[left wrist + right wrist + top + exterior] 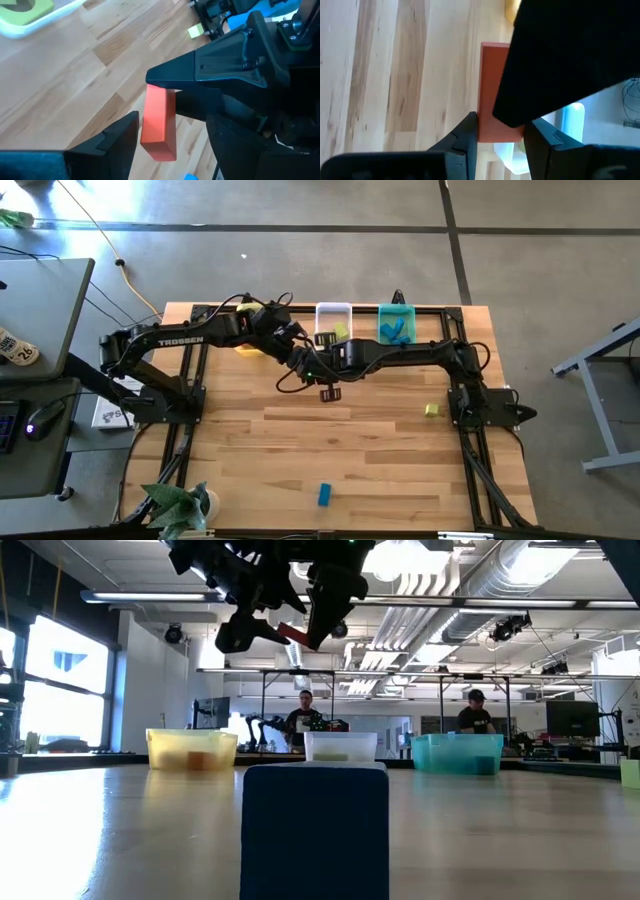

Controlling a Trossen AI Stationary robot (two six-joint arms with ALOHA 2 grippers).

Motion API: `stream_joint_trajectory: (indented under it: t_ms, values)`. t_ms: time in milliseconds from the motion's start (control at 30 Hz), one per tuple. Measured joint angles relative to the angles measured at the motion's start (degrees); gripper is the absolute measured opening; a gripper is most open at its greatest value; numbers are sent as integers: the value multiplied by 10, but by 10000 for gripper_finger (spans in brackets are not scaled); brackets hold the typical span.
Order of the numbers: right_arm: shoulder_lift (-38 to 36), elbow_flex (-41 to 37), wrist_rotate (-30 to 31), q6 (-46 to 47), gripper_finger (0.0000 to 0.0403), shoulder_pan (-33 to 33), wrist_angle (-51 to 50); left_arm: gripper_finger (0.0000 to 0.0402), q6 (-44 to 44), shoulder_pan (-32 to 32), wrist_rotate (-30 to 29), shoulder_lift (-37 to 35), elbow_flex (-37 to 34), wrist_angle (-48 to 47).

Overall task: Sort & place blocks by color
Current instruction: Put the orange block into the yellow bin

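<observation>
Both arms are matte black, built of chunky jointed segments. The left arm carries white TROSSEN lettering along its link. Thin black cables loop behind each tool, whose fingers are dark angular wedges.

Right tool clamped, raised mid-table; left tool half open, meeting it.

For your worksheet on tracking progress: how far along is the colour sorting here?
Done: blue blocks lie in the teal bin, a yellow-green one in the clear bin.
In hand: the right hand is shut on a red-orange block, held above the table, with the open left hand around it.
Left: a blue block and a yellow-green block on the table.
</observation>
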Motion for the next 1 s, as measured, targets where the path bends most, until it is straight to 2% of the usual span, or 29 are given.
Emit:
stream_joint_trajectory:
  t_ms: [133,500,867,1000]
  values:
    - [0,0,0,-2,92,-7,0,204,6,5,-2,0,0,-1]
    - [1,0,1,-28,92,-10,4,106,31,10,-10,1,0,-6]
    - [1,0,12,-26,92,-15,7,85,43,10,-10,2,0,-6]
    - [1,0,22,-28,92,-16,5,59,52,10,-15,2,0,-6]
